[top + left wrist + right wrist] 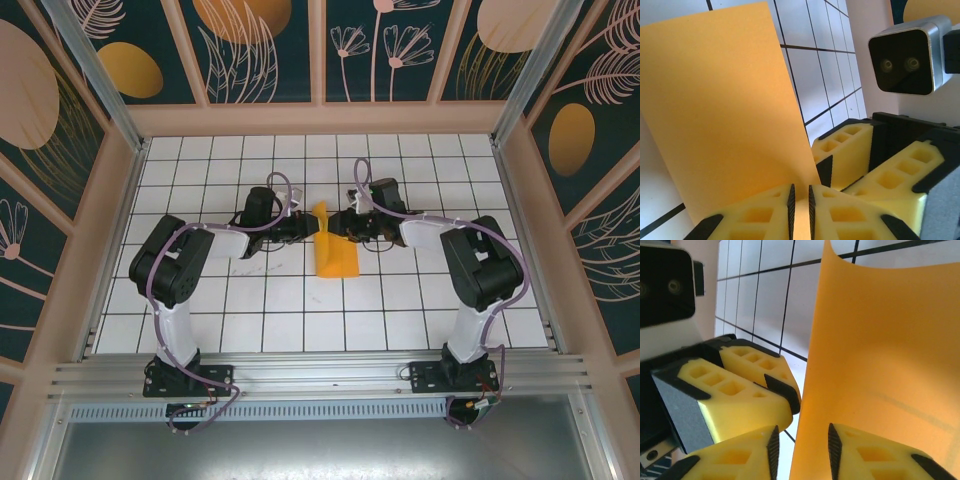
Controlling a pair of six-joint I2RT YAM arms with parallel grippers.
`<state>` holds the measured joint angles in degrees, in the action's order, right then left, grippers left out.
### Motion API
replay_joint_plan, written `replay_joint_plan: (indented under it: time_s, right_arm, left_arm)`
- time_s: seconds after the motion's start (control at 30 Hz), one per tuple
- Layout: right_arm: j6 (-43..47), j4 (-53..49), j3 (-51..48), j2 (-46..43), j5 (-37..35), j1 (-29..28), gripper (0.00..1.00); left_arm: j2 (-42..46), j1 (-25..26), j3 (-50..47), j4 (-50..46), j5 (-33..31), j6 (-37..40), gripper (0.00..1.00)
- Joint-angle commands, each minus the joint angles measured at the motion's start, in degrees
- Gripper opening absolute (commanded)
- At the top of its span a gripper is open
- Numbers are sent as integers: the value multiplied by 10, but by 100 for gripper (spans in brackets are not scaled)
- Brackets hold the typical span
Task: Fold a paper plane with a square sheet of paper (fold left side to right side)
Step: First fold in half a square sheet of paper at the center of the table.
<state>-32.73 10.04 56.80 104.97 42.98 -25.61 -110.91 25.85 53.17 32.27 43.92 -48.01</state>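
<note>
The orange sheet lies at the middle of the tiled worktop, its 12 o'clock part lifted and standing up. The left claw reaches in from 9 o'clock and, in its wrist view, is closed to a slit, pinching the sheet's edge. The right claw comes from 3 o'clock. Its wrist view shows it narrow, astride the sheet's edge, with a gap left on one side.

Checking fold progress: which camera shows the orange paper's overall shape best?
The top external view: the whole paper shows, near part flat on the table, far part lifted. Both wrist views catch close-up stretches of that paper, not its outline.
</note>
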Motion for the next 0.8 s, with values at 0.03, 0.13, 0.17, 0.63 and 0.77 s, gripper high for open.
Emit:
replay_joint_plan:
  time_s: [0.03, 0.13, 0.17, 0.63, 0.77]
  right_arm:
    - [9, -20, 20, 7, -1, -4, 14]
    - [25, -48, 28, 5, -19, -2, 3]
    - [31, -57, 29, 4, -27, -1, 0]
    - [104, -184, 28, -21, -161, 26, 0]
    - [105, -190, 23, -23, -186, 27, 0]
  left_arm:
    - [12, 3, 7, -19, -16, 27, 17]
    - [28, 3, 6, -34, -27, 40, 17]
    - [35, 4, 4, -41, -32, 42, 18]
    - [97, 9, -27, -186, -148, 114, 60]
    - [72, 27, -10, -192, -163, 104, 65]
